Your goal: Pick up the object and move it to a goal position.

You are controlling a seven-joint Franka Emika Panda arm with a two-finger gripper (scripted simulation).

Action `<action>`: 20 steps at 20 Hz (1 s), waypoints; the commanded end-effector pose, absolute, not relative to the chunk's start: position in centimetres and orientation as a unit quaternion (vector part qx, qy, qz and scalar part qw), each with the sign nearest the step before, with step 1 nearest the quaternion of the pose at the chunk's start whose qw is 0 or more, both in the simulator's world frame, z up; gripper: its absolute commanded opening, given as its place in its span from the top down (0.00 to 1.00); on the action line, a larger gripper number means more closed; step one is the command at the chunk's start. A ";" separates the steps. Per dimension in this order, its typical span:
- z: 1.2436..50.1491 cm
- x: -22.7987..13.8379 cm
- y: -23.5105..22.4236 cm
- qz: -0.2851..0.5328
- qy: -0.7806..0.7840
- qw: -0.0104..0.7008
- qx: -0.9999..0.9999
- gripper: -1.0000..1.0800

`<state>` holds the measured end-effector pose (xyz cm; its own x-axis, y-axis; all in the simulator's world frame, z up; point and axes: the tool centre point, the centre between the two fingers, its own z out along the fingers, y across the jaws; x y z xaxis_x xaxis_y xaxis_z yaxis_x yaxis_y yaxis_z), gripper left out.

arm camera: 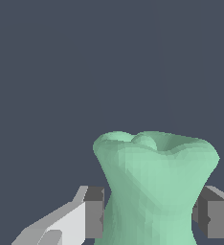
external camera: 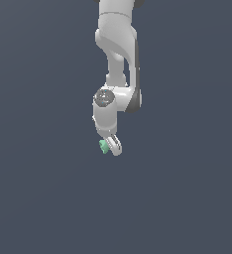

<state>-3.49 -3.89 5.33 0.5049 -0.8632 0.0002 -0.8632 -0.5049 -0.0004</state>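
Note:
The object is a mint-green spool-shaped piece, narrow in the middle and flared at its end. It sits between my gripper's two fingers, whose dark pads press against its narrow waist on both sides. In the exterior view the object shows as a tiny green bit at the tip of my gripper, which hangs below the white arm, tilted toward the exterior view's left. The gripper is shut on the object. No goal marker is visible.
A plain dark grey-blue surface fills the background in both views. The white arm comes down from the top middle of the exterior view. No other objects show.

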 end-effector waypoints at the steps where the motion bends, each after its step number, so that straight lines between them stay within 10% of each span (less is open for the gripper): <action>1: 5.3 -3.5 -3.9 0.000 0.498 0.000 -0.867 1.00; 20: 10.4 -5.0 -1.8 0.000 0.498 0.001 -0.867 1.00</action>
<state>-4.75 -2.23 9.47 0.5044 -0.8635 -0.0008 -0.8635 -0.5044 0.0000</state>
